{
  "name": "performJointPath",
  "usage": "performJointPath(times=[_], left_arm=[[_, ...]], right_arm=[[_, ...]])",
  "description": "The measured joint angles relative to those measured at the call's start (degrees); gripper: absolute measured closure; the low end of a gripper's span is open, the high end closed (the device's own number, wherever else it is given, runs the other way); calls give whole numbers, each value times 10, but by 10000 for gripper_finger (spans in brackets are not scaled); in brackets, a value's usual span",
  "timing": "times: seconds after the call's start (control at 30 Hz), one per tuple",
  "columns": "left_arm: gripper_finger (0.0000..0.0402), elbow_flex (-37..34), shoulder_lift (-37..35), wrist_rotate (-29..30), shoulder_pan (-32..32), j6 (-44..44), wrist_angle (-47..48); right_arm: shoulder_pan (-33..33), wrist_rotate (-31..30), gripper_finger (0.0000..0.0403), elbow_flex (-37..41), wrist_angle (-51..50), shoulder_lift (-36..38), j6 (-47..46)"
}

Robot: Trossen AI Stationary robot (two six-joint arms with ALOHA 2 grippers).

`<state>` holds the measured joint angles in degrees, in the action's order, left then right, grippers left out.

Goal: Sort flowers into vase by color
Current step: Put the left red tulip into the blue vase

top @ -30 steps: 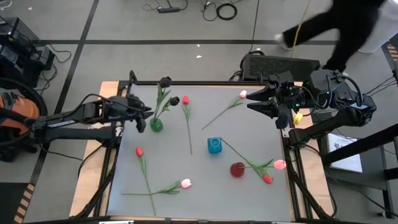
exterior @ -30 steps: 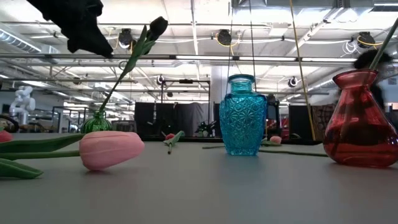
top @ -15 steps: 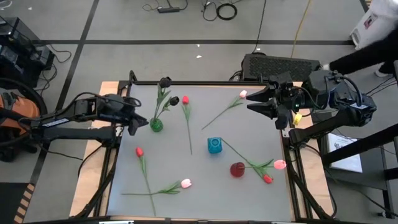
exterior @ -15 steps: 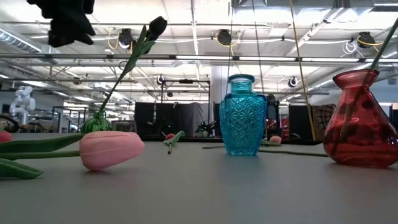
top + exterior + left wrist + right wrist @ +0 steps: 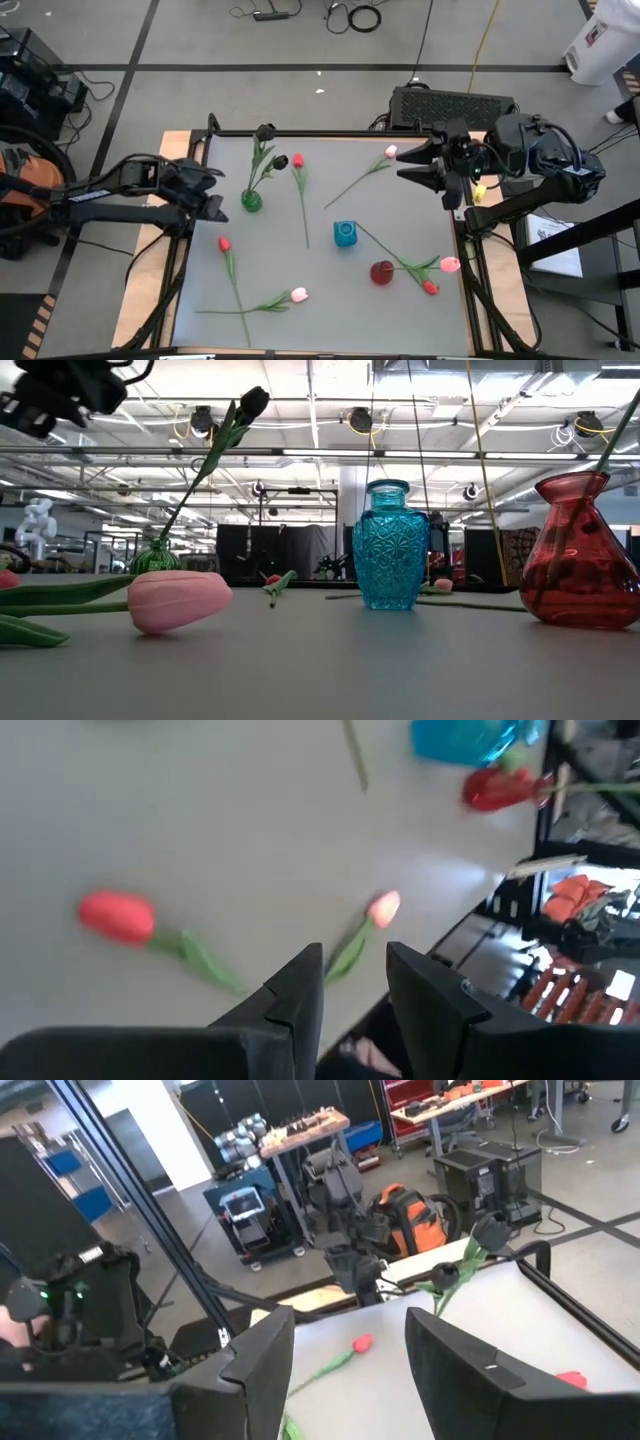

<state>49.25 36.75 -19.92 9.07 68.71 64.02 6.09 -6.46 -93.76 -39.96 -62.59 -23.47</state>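
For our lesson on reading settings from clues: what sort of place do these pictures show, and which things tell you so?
Probably a large robotics lab or workshop hall. Two robot arms work at a framed table, exposed ceiling beams and hanging lights span a wide room, and workbenches with equipment stand beyond.

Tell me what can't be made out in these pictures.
- Red vase, low view: its right side is cut off by the edge.
- Red tulip, left wrist view: motion-blurred.
- Left gripper, low view: cropped at the top edge.
- Green vase, high view: too small to see how many stems it holds.
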Motion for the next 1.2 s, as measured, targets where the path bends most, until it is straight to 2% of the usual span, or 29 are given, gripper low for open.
performJointPath(times=[0.3, 0.47, 0.67, 0.83, 1.1, 1.2], left_arm=[[283, 0, 28, 26, -74, 124, 11], [283, 0, 78, 31, -126, 192, -7], [283, 0, 151, 35, -206, 281, -73], [283, 0, 209, 44, -281, 372, -80], [283, 0, 279, 148, -375, 512, -97], [283, 0, 303, 163, -394, 550, -96]], right_arm=[[0, 3, 218, 0, -55, 0, 23], [0, 3, 218, 0, -77, 0, 40], [0, 4, 218, 0, -102, 0, 54], [0, 5, 218, 0, -128, 0, 65], [0, 7, 218, 0, -155, 0, 89], [0, 8, 218, 0, -155, 0, 97]])
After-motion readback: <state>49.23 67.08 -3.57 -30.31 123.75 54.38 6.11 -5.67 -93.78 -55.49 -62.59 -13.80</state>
